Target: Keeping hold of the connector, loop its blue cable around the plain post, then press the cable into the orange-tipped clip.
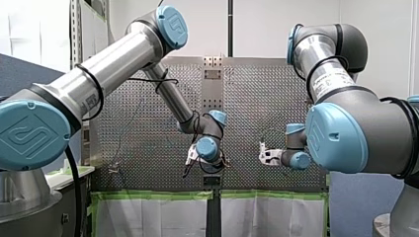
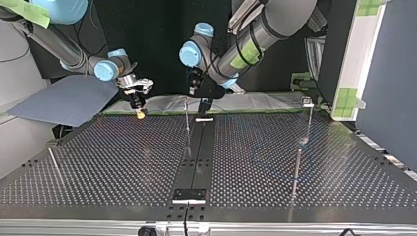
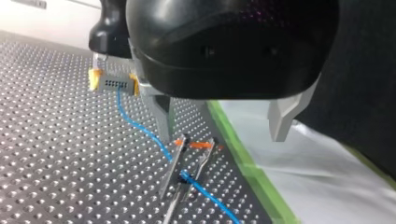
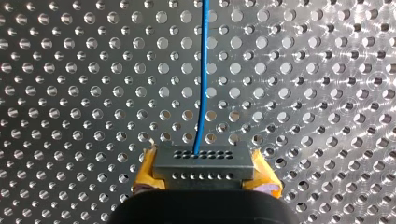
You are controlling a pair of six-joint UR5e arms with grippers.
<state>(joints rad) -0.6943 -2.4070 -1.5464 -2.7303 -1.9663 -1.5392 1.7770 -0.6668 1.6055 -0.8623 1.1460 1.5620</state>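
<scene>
Between and just below the 2 metal fingers of my left gripper (image 3: 220, 137), as its wrist camera saw it, stood the orange-tipped clip (image 3: 177, 161), its 2 thin prongs rising from the perforated table (image 3: 56, 154). That gripper was spread wide and held nothing. The blue cable (image 3: 140, 126) ran in 1 slack line from the connector (image 4: 203, 161), passed the nearer finger, crossed the clip low between its prongs, and went on toward the green tape (image 3: 247, 163). Whether it was seated there could not be told. My right gripper (image 2: 140, 112), at the upper left of the top view, was closed on the connector, yellow pads (image 4: 264, 179) clamping its 2 short ends, the cable leaving straight ahead. My left gripper hung at that view's upper middle, near the right one. By this reading the left arm was far nearer the clip, directly over it, so pressing down would likely fall to it. Which thin post was the plain one could not be told.
</scene>
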